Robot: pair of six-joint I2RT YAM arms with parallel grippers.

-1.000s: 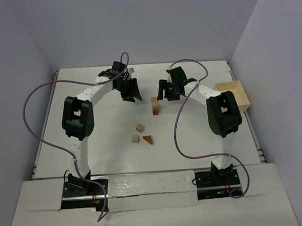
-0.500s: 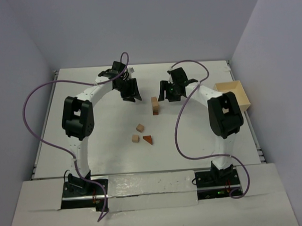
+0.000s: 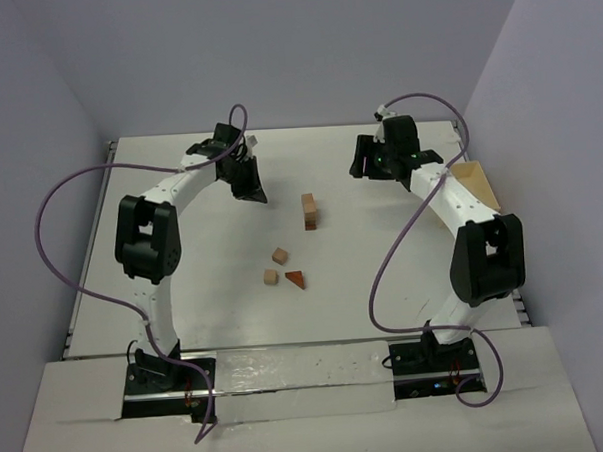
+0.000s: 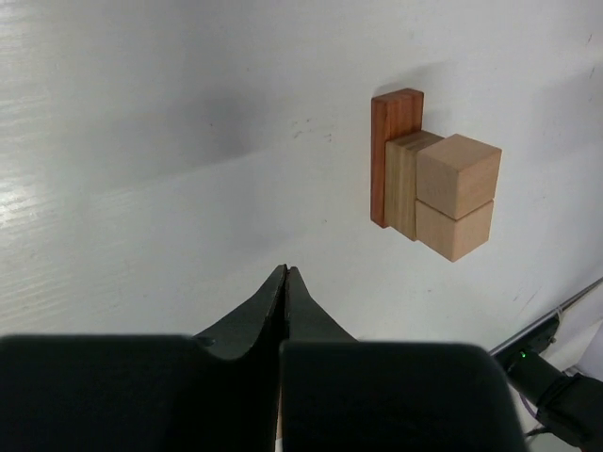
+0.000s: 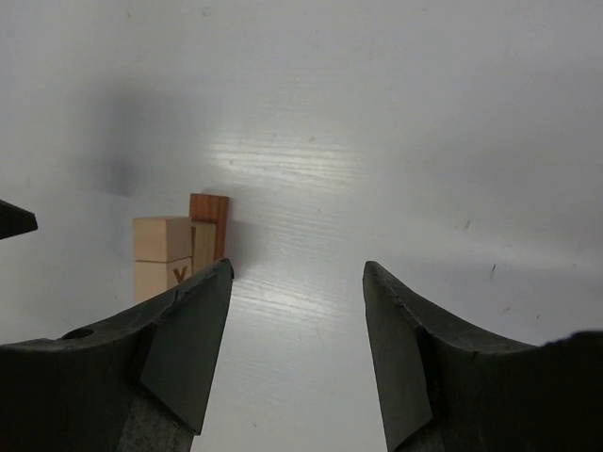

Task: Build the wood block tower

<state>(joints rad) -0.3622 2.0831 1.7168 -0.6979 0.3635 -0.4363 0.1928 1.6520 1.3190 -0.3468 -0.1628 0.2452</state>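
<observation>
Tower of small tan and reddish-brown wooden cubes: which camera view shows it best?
The left wrist view: the tower is large, sharp and unobstructed. In the right wrist view the tower is smaller, its base cut off by the left finger. In the top external view it is tiny.

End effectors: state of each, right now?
Left end effector: closed, holding nothing.
Right end effector: open, holding nothing.

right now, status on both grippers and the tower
Left gripper shut, empty. Right gripper open, empty. Tower standing, both grippers apart from it. Loose cubes and wedge unstacked; nothing blocking.
</observation>
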